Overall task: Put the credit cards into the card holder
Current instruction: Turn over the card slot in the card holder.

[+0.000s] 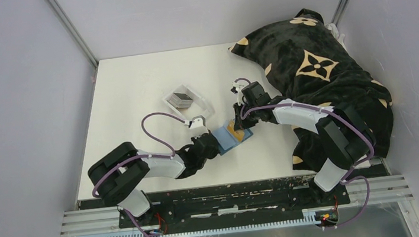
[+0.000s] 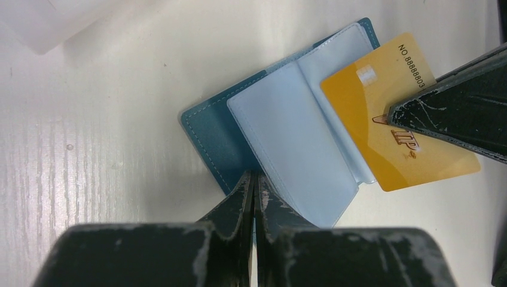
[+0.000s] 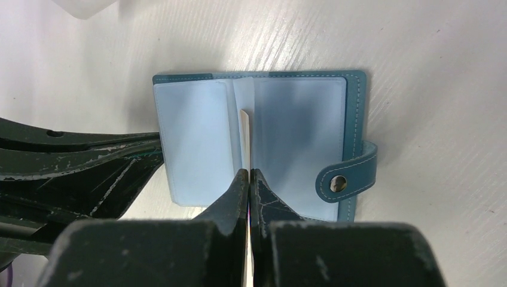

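Left gripper [image 2: 254, 179] filled the bottom of the left wrist view, its jaws pinched on the lower edge of the holder [image 2: 209, 131]. The holder lay open and flat on the white table [image 1: 132, 91], teal cover down and pale clear sleeves [image 2: 293, 137] facing up. In the top view it sat at centre frame, between the two grippers.

Right gripper [image 3: 248, 176] was clamped on one gold card [image 2: 370, 113]. In the left wrist view the card lay at the right of the frame, against the right edge of the sleeves. In the right wrist view the card appeared edge-on above the fold of the holder. Whether it had entered a sleeve could not be told. The snap tab [image 3: 350, 176] hung unfastened at the right edge of the holder.

A clear tray [image 1: 200, 98] stood up and left of the holder, holding a dark stack [image 1: 181, 98] of cards. A black patterned cloth [image 1: 315, 70] lay at the upper right of the top view.
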Robot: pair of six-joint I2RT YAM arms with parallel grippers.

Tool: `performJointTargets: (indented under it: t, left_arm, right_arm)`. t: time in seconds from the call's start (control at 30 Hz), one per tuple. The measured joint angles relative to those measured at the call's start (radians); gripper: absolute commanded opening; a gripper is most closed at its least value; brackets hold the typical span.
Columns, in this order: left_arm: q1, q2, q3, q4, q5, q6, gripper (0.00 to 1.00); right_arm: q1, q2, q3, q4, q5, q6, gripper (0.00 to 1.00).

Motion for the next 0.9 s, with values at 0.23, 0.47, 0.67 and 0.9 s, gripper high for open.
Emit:
performJointTargets:
  t: [0.23, 0.47, 0.67, 0.9]
  left_arm:
    - [0.000, -0.007, -0.002, -0.010, -0.001, 0.000, 0.05]
    - [0.000, -0.004, -0.002, -0.009, -0.005, -0.014, 0.04]
    - [-0.003, 0.000, -0.003, -0.006, -0.015, -0.027, 0.03]
    - [-0.004, -0.002, -0.007, -0.002, -0.018, -0.028, 0.04]
  right_arm:
    - [0.000, 0.008, 0.000, 0.010, -0.001, 0.002, 0.01]
    - [0.000, 0.034, -0.003, 0.052, -0.024, 0.019, 0.01]
    - [-0.005, 0.043, -0.018, 0.095, -0.054, 0.045, 0.01]
    - [-0.020, 0.055, -0.040, 0.140, -0.081, 0.071, 0.01]
